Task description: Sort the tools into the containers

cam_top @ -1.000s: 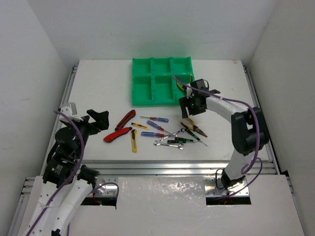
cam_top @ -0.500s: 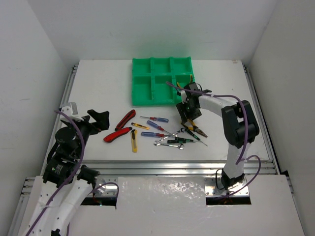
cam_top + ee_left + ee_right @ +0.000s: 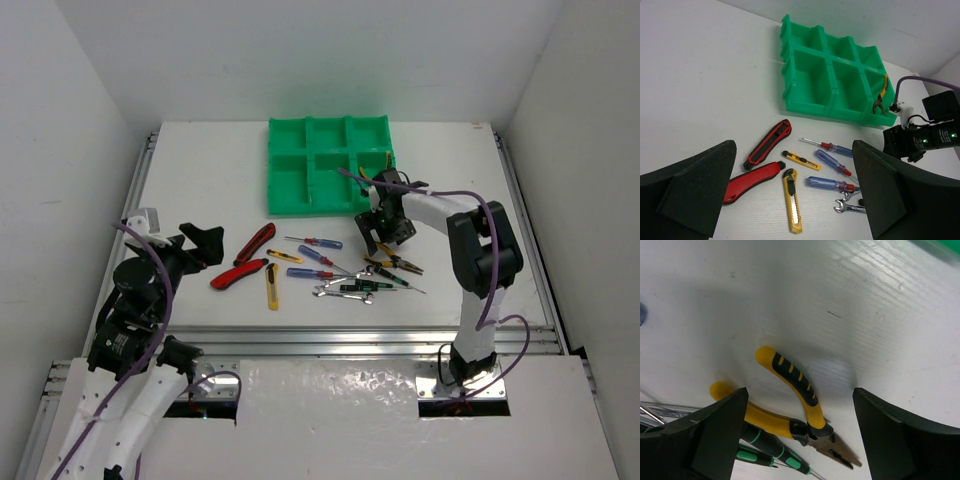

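Observation:
The green tray (image 3: 288, 165) of containers stands at the back middle, also seen from the left wrist (image 3: 805, 75). One pair of yellow-handled pliers (image 3: 882, 93) leans in its near right compartment. A second pair of pliers (image 3: 792, 377) lies on the table (image 3: 393, 262), and my right gripper (image 3: 799, 392) is open and down at the table around one of its handles, a finger on each side, touching nothing. Beside them lie dark green-striped screwdrivers (image 3: 771, 442). My left gripper (image 3: 792, 192) is open and high at the left (image 3: 200, 245), empty.
Between the arms lie two red-black utility knives (image 3: 255, 243) (image 3: 238, 273), yellow box cutters (image 3: 272, 287), blue screwdrivers (image 3: 315, 242) and silver wrenches (image 3: 340, 292). White walls enclose the table on three sides.
My right gripper has moved from the tray's near edge toward the front and down to the pliers on the table. The left arm has not moved.

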